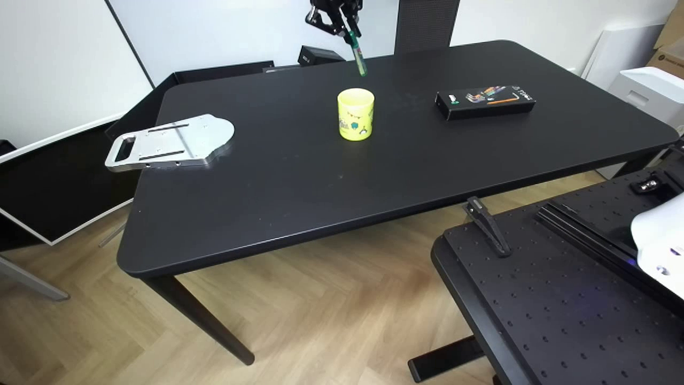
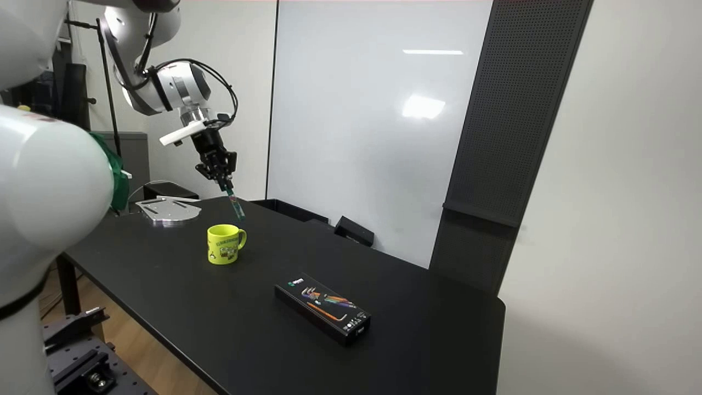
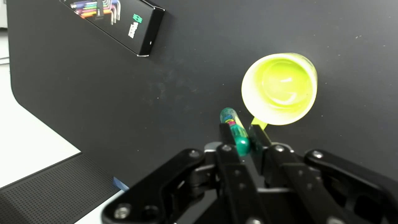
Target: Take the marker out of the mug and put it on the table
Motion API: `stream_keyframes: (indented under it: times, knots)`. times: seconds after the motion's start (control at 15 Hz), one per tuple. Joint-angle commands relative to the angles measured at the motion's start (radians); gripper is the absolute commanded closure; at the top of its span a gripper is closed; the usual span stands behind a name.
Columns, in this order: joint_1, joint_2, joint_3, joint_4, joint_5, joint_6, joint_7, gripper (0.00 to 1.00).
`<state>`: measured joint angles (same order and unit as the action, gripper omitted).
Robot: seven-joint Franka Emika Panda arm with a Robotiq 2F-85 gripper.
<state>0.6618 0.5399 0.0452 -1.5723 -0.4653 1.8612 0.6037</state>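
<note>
The green marker (image 1: 359,58) hangs tilted, lower end free, from my gripper (image 1: 350,36), which is shut on its upper end. The marker also shows in an exterior view (image 2: 237,207) and, between the fingers, in the wrist view (image 3: 230,117). My gripper (image 2: 225,184) is above the table's far side. The yellow-green mug (image 1: 356,115) stands upright on the black table (image 1: 299,182). In the wrist view the mug (image 3: 281,88) has nothing visible inside. The marker is outside the mug, beside its handle side and above the table; its lower end appears higher than the mug rim.
A black box with tool pictures (image 1: 486,102) lies on the table, also in an exterior view (image 2: 323,308). A silver metal plate (image 1: 173,141) overhangs a table edge. A black perforated platform (image 1: 566,305) stands beside the table. A whiteboard (image 2: 373,109) is behind.
</note>
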Motion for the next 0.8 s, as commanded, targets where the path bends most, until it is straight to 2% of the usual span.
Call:
stream_keyframes:
  times: [0.0, 0.4, 0.73]
  knots:
    - [-0.053, -0.053, 0.036, 0.003, 0.052, -0.081, -0.067, 0.95]
    - [-0.14, -0.103, 0.072, -0.055, 0.137, -0.215, -0.133, 0.95]
    - [-0.226, -0.111, 0.086, -0.137, 0.227, -0.202, -0.134, 0.95]
